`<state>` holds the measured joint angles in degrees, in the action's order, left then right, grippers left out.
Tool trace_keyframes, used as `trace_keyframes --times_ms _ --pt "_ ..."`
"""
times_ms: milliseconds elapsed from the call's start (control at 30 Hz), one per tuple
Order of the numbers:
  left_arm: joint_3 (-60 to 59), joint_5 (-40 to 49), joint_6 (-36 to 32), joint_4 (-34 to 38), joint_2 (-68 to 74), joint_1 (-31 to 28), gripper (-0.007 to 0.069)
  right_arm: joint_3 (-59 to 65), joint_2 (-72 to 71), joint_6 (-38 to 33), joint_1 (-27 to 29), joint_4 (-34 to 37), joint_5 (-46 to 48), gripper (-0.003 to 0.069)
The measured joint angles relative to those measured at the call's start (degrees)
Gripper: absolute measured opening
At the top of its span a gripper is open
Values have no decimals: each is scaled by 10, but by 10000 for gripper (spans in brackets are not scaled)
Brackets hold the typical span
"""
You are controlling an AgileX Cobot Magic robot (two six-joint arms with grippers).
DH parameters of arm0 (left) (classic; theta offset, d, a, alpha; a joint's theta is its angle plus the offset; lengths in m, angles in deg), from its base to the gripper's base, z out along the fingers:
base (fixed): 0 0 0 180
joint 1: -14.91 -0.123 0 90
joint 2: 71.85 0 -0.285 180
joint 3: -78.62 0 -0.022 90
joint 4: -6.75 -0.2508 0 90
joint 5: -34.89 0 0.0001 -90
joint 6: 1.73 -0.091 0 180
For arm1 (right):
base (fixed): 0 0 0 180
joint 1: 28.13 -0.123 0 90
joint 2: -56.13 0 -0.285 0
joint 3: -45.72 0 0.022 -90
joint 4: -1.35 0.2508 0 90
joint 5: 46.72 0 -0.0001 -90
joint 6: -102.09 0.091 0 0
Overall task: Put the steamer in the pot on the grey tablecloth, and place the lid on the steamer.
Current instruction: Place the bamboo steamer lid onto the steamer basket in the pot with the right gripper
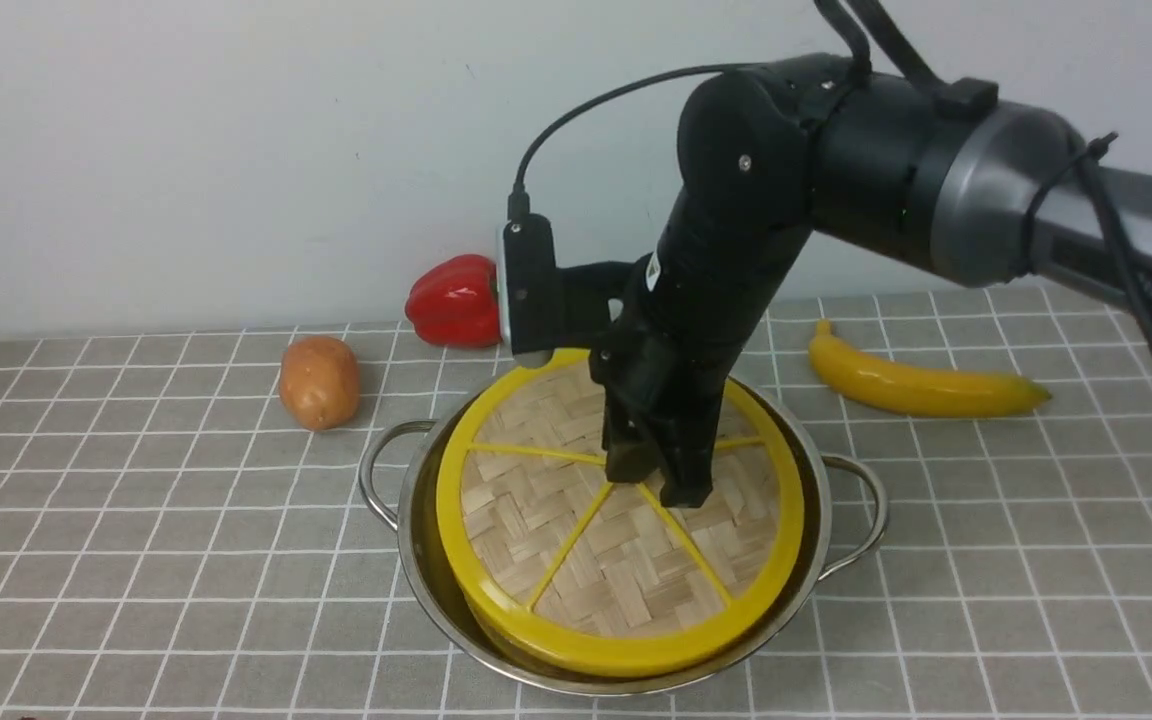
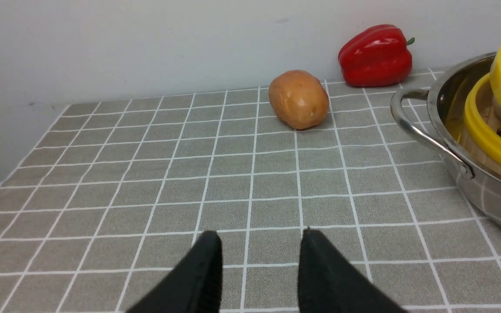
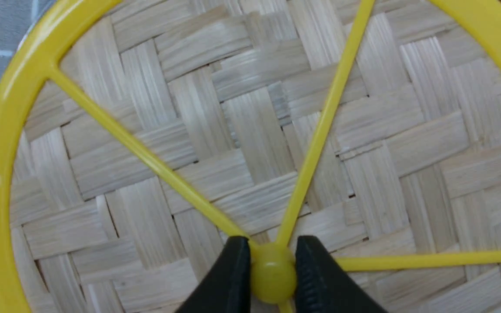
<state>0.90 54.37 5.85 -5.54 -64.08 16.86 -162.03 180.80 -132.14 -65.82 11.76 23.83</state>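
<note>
Two grippers, unlike in state. Nearest, left gripper (image 2: 259, 261) low over bare grey tablecloth (image 2: 146, 174), fingers parted with only cloth between them, holding nothing; out of the front view.

Next, at six o'clock on the worktop, pot (image 1: 416, 560) standing on the cloth, with steamer (image 2: 485, 139) set inside, yellow rim just within the steel wall. Over the steamer, lid (image 1: 586, 540) tilted, far edge lifted above the steamer's rim with a gap showing between the two, so not seated flat. At the lid's centre, right gripper (image 3: 273, 274) closed tight on the hub, arm reaching in from two o'clock.

Beyond the pot: potato (image 1: 319, 382) at ten o'clock, banana (image 1: 921, 385) at two o'clock, red pepper (image 1: 454, 300) at eleven o'clock by the white wall, all apart from the pot.
</note>
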Motion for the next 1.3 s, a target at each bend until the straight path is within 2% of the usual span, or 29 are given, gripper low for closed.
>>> trace_keyframes --times_ms 133,433,900,1300 --pt "0 0 0 0 0 0 243 -24 0 26 0 -30 1 146" --pt "0 0 0 0 0 0 243 -53 0 50 0 -29 0 146" --pt "0 0 0 0 0 0 243 -54 14 138 0 -25 0 146" --pt "0 0 0 0 0 0 243 -55 32 159 0 -31 -11 146"
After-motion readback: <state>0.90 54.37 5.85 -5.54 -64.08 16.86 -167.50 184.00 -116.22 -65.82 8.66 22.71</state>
